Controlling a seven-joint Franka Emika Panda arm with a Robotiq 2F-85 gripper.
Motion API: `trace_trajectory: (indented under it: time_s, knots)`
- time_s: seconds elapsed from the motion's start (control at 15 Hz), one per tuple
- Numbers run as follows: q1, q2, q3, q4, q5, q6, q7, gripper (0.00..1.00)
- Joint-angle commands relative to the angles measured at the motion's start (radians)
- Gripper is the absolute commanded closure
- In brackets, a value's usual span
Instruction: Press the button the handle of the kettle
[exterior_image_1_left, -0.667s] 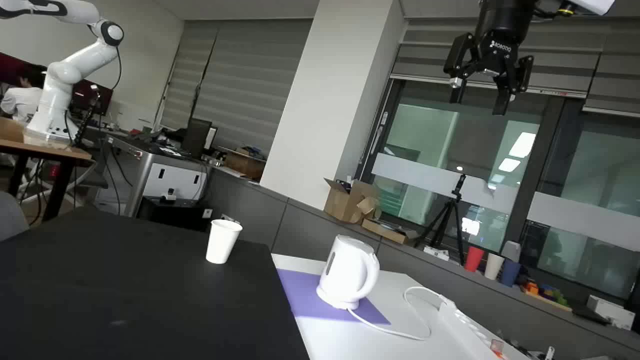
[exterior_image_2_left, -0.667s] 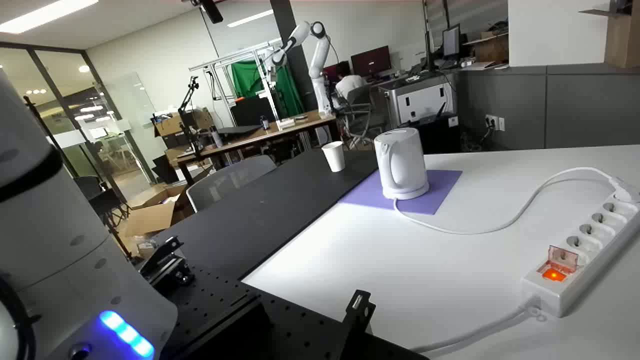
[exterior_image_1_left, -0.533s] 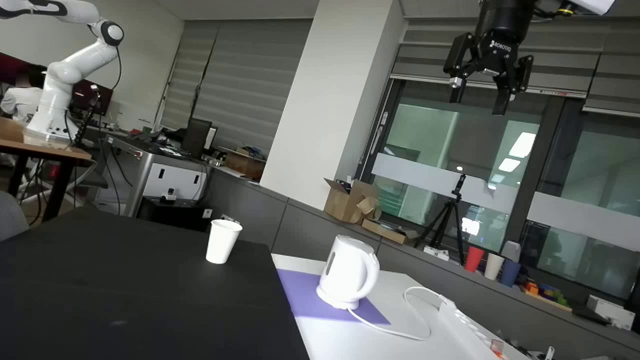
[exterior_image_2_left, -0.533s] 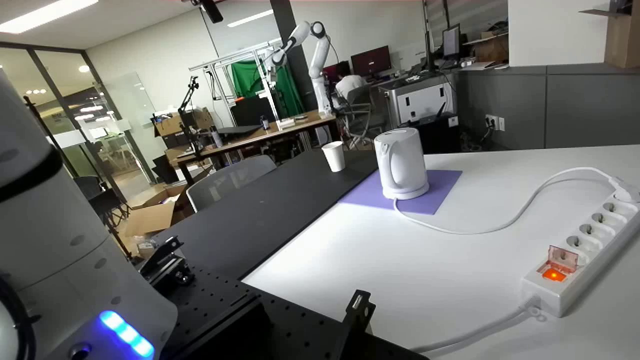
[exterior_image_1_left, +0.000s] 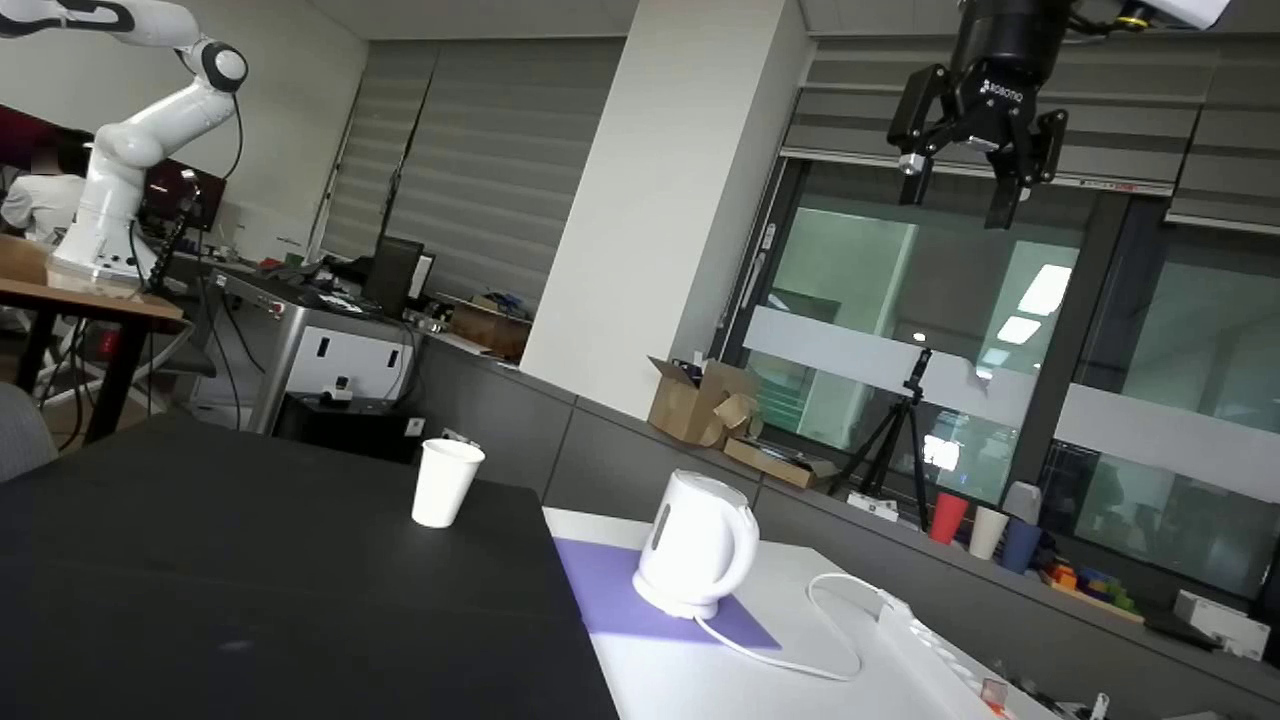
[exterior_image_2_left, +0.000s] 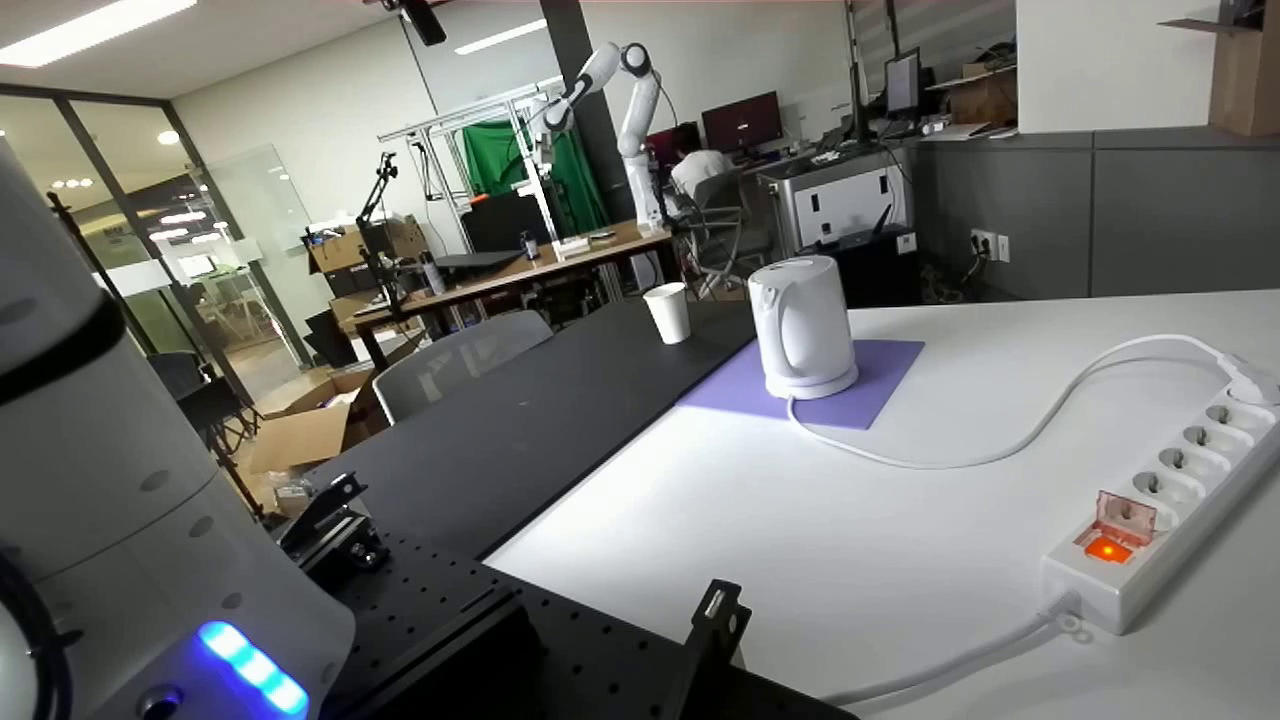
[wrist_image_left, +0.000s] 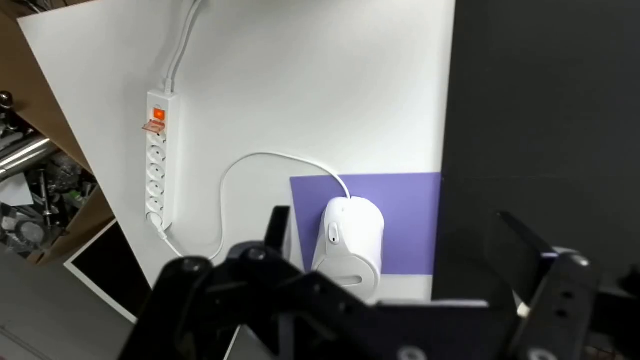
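The white kettle (exterior_image_1_left: 685, 540) stands upright on a purple mat (exterior_image_1_left: 620, 590), and it also shows in an exterior view (exterior_image_2_left: 822, 330). Its white loop handle (exterior_image_1_left: 744, 550) shows in both exterior views (exterior_image_2_left: 780, 335). In the wrist view I look down on the kettle (wrist_image_left: 362, 230), and a small oval button (wrist_image_left: 333, 233) sits on top of the handle. The kettle's near end is partly hidden behind gripper parts. My gripper (exterior_image_1_left: 957, 200) is open and empty, high above the table and apart from the kettle. Its spread fingers also show in the wrist view (wrist_image_left: 397, 222).
A white cup (exterior_image_1_left: 447, 485) stands on the black table part (exterior_image_1_left: 300, 600). The kettle's white cable (exterior_image_2_left: 950, 466) runs over the white tabletop to a power strip (exterior_image_2_left: 1170, 510) with a lit orange switch (exterior_image_2_left: 1108, 548). A black mounting plate (exterior_image_2_left: 560, 640) is beside the arm's base.
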Motion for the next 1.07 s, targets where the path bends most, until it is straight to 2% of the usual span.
trace_trajectory:
  time_s: [0.0,0.47,0.67,0.87,0.93,1.0]
  knots:
    - [0.016,0.002,-0.012,0.002,-0.009,-0.002,0.008,0.00]
    - [0.016,0.002,-0.012,0.002,-0.009,-0.002,0.008,0.00]
    - [0.005,0.074,-0.027,-0.013,-0.029,0.085,-0.010,0.00]
    - [0.021,0.182,-0.070,-0.029,-0.003,0.193,-0.065,0.00]
    - [0.023,0.226,-0.082,-0.031,0.005,0.230,-0.084,0.25]
    - [0.023,0.268,-0.091,-0.029,0.008,0.256,-0.098,0.26]
